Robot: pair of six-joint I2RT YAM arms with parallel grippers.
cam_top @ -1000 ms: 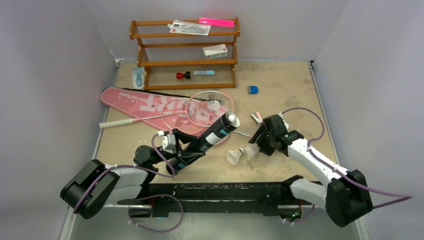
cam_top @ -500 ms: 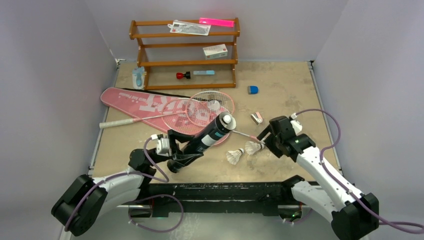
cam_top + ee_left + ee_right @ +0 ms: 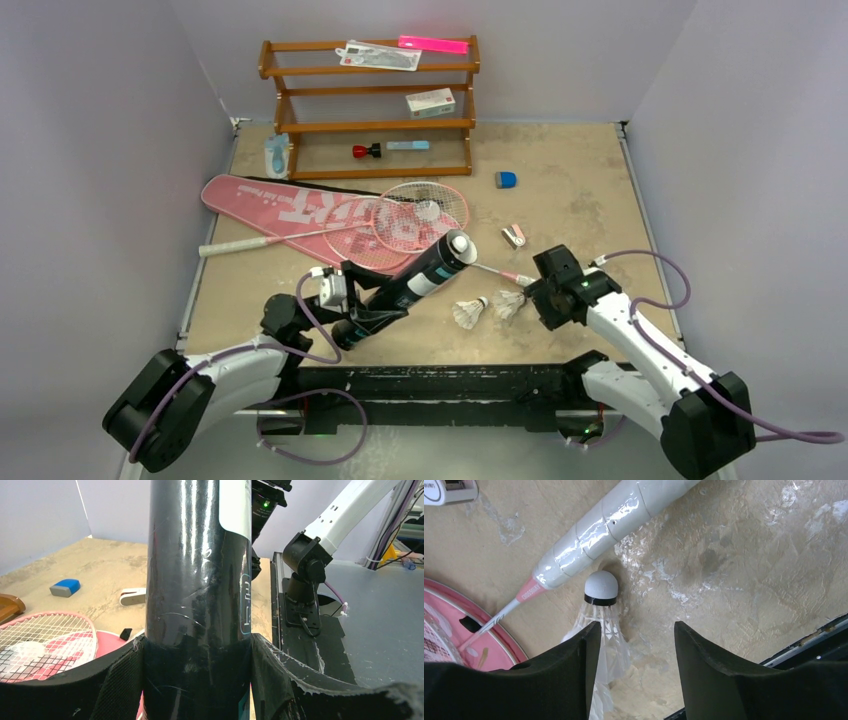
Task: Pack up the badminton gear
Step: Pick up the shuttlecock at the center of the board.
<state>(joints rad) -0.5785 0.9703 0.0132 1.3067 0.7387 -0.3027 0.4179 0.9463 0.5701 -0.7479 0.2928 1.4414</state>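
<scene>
My left gripper [image 3: 362, 318] [image 3: 197, 647] is shut on the lower part of the long black tube [image 3: 420, 278] [image 3: 197, 555], which slants up to the right with its white-capped end raised. On the table beside it lie two white shuttlecocks [image 3: 468, 312] [image 3: 508, 303]. My right gripper [image 3: 528, 300] [image 3: 636, 627] hangs open just over the right-hand shuttlecock [image 3: 602, 607], whose feathers touch my left finger. Right beside it lies a white racket handle [image 3: 624, 510]. Two pink rackets [image 3: 425, 208] [image 3: 345, 228] rest on the pink bag [image 3: 290, 205].
At the back a brown wooden rack [image 3: 370, 125] carries a small white box [image 3: 430, 102] and small items. A blue block [image 3: 506, 180] and a white clip [image 3: 514, 236] lie on the table's right half. A black strip [image 3: 440, 385] runs along the near edge.
My right gripper swung out to the right, then came back down to the shuttlecock, widening and then narrowing. The left arm shifted and the tube's raised end moved slightly.
</scene>
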